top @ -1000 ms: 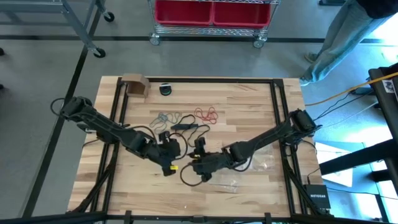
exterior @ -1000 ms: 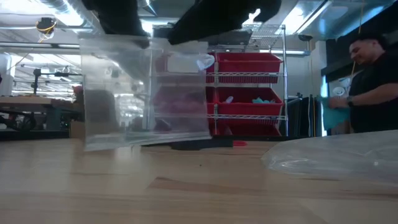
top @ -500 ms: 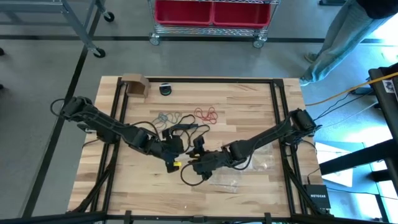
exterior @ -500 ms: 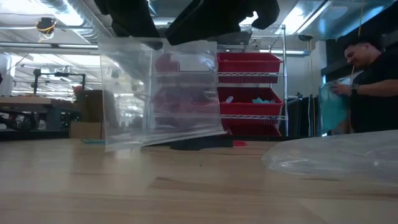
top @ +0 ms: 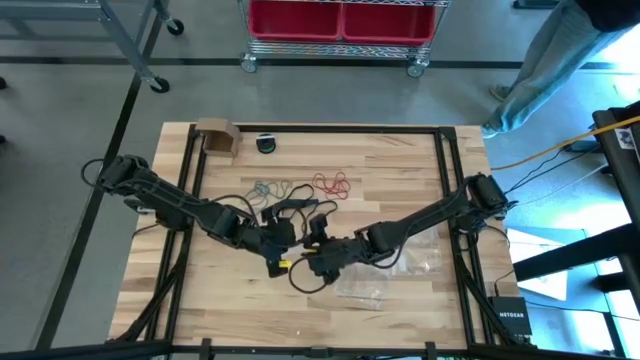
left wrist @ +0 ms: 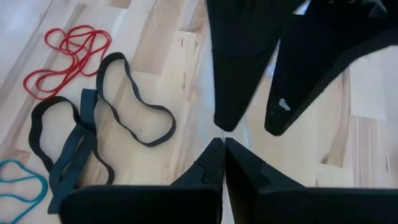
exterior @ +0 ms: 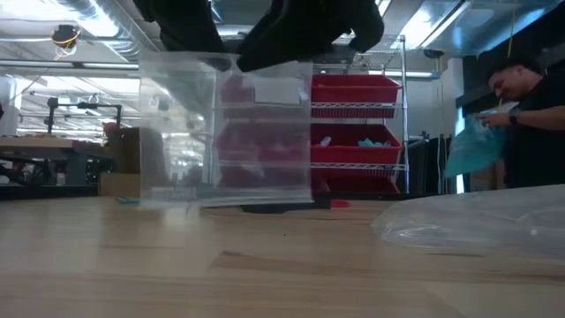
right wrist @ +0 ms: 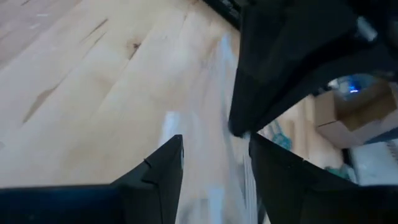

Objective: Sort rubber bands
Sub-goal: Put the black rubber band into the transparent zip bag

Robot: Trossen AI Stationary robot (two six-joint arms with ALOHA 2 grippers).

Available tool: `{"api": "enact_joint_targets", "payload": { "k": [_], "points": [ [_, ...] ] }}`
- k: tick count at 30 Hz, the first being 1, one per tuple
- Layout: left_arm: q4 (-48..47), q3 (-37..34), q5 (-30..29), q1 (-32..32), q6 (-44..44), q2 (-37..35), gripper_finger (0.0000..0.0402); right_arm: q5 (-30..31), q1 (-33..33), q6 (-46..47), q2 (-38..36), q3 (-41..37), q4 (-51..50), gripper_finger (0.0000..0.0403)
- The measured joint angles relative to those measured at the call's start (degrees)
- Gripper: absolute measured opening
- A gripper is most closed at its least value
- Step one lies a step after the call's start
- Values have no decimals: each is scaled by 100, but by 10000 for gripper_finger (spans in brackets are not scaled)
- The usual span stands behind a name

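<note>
A clear zip bag [exterior: 225, 132] hangs upright between my two grippers over the middle of the table. My left gripper [top: 283, 243] is shut on it. My right gripper [top: 315, 242] faces it closely, fingers apart [right wrist: 214, 168], the bag's film between them. The rubber bands lie flat on the wood beyond the grippers: black ones [left wrist: 93, 134], red ones [left wrist: 65, 56] and a teal one [left wrist: 18, 180]. In the high view they form a black cluster [top: 298, 204], a red one [top: 332, 184] and a grey-teal one [top: 268, 189]. My left gripper pinches the bag's top edge [exterior: 190, 60] near its middle between its two shut fingers [left wrist: 214, 165], coming slanting down from the table's left. The bag hangs straight below. My right gripper stands at the top edge's right end [exterior: 296, 64]; I cannot tell whether it touches.
More clear bags [top: 395, 268] lie flat on the table's near right, bulging in the low view [exterior: 477, 221]. A cardboard box [top: 217, 135] and a small dark round thing [top: 266, 144] sit at the far left. A person [exterior: 521, 124] stands beyond the table's right.
The bag has shifted a little toward the table's right. It was tilted, with its lower edge slanting; now it hangs level and square. Both grippers stay at its top edge, and their finger gaps are unchanged.
</note>
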Motion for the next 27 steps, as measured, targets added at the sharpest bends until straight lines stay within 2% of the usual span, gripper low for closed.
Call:
{"api": "enact_joint_targets", "payload": {
  "k": [11,20,27],
  "points": [
    [-17,0,-101,76,-151,0,0,374,55,36,11,0,-60,175],
    [36,0,-429,153,-445,0,0,107,53,166,15,62,-53,175],
    [48,0,-370,105,-272,0,0,476,48,125,15,62,-56,175]
  ]
}}
